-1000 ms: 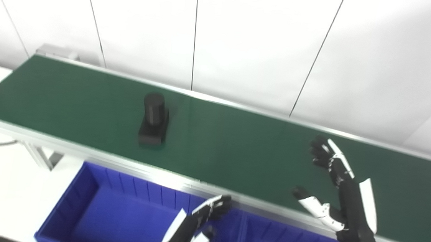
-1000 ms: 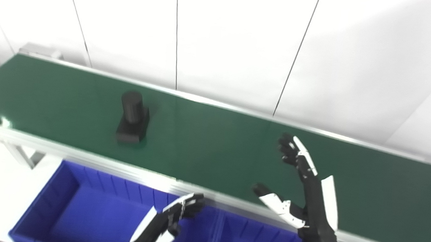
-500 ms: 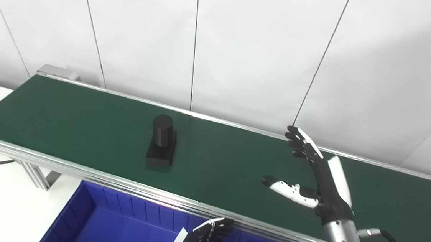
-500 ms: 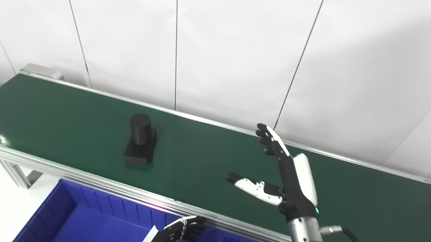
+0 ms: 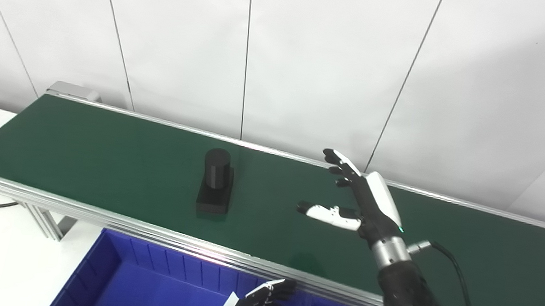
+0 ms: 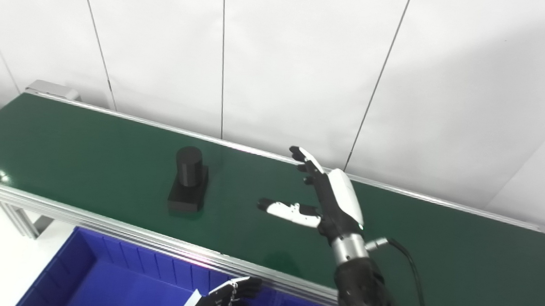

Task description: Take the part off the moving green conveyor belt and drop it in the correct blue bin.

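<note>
— Where's my right hand (image 5: 361, 199)?

— I see it raised over the green conveyor belt (image 5: 106, 159), fingers spread apart and empty, thumb pointing at the part (image 5: 215, 182).

— And that part?

— Matte black: a cylinder upright on a flat block, mid-belt, apart from the hand.

— Left hand (image 6: 222, 301)?

— Low over the glossy blue bin (image 5: 145, 284), fingers loosely apart, empty.

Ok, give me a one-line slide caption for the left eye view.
Open right hand poised above the green conveyor belt, facing the black part; left hand waits over the blue bin.
</note>
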`<state>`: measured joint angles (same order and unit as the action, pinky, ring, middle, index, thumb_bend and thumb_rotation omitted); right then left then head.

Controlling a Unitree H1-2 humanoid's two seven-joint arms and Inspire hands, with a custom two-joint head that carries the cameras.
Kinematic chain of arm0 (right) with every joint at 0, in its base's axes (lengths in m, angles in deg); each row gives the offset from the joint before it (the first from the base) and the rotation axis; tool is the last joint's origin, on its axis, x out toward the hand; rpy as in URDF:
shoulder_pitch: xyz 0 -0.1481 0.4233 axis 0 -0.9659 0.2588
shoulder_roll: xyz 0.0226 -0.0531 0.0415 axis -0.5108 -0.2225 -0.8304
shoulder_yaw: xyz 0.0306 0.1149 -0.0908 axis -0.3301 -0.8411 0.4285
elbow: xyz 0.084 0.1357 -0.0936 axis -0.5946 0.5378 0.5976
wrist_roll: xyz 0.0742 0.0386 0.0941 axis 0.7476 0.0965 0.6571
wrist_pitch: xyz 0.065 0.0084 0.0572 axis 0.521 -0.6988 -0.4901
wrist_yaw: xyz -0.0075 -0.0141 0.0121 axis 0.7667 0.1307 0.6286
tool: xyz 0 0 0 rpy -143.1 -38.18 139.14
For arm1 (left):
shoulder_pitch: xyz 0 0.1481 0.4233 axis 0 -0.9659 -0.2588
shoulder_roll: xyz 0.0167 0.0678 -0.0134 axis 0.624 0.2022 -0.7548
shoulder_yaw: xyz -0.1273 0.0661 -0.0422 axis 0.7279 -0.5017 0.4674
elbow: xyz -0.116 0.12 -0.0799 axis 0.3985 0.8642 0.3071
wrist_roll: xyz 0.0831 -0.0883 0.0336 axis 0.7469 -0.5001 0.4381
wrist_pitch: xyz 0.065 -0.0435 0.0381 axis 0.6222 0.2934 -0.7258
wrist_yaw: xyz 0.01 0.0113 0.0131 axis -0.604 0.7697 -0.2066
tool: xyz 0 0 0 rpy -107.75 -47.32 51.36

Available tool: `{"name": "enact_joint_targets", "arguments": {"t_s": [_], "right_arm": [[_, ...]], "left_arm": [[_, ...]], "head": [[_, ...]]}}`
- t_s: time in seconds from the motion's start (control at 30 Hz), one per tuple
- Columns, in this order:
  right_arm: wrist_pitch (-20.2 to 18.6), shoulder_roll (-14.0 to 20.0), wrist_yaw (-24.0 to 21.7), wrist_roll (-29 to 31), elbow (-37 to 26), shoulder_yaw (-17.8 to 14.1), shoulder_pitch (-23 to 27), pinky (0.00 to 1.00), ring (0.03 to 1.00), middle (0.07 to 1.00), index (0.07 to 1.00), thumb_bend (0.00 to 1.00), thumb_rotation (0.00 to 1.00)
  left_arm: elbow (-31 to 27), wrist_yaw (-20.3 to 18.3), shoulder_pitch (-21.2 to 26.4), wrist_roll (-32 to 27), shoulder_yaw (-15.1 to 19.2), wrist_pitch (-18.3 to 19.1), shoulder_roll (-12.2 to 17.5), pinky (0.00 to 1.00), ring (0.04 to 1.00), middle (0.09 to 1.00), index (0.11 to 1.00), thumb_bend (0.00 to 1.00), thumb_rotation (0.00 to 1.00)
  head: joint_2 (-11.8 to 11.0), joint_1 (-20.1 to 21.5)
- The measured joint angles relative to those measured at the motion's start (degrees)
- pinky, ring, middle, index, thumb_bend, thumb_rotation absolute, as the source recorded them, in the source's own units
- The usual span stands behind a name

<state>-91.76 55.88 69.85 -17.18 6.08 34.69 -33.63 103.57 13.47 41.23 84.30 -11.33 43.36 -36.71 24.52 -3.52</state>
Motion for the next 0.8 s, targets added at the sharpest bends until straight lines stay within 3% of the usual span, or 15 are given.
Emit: {"name": "enact_joint_targets", "arguments": {"t_s": [0.3, 0.4, 0.8], "right_arm": [[0.0, -2.7, 1.2, -2.1, 12.0, 2.5, 6.8, 0.72, 0.822, 0.874, 0.91, 0.84, 0.55], [0.0, -3.3, 1.5, -2.4, 14.9, 3.1, 8.7, 0.76, 0.85, 0.888, 0.915, 0.84, 0.55], [0.1, -4.2, 3.2, -2.3, 24.9, 4.6, 14.0, 0.75, 0.849, 0.906, 0.923, 0.87, 0.56]], "left_arm": [[0.3, 3.2, 0.0, 0.0, -2.0, 0.0, -0.1, 0.72, 0.787, 0.786, 0.782, 0.89, 1.0], [0.3, 4.1, 0.1, 0.0, -3.1, 0.0, 0.2, 0.71, 0.774, 0.777, 0.773, 0.89, 1.0], [1.1, 6.9, 1.2, 0.0, -6.6, 0.0, 1.5, 0.63, 0.706, 0.727, 0.725, 0.89, 1.0]], "head": [[-0.3, 1.7], [-0.5, 2.3], [-0.9, 3.9]]}}
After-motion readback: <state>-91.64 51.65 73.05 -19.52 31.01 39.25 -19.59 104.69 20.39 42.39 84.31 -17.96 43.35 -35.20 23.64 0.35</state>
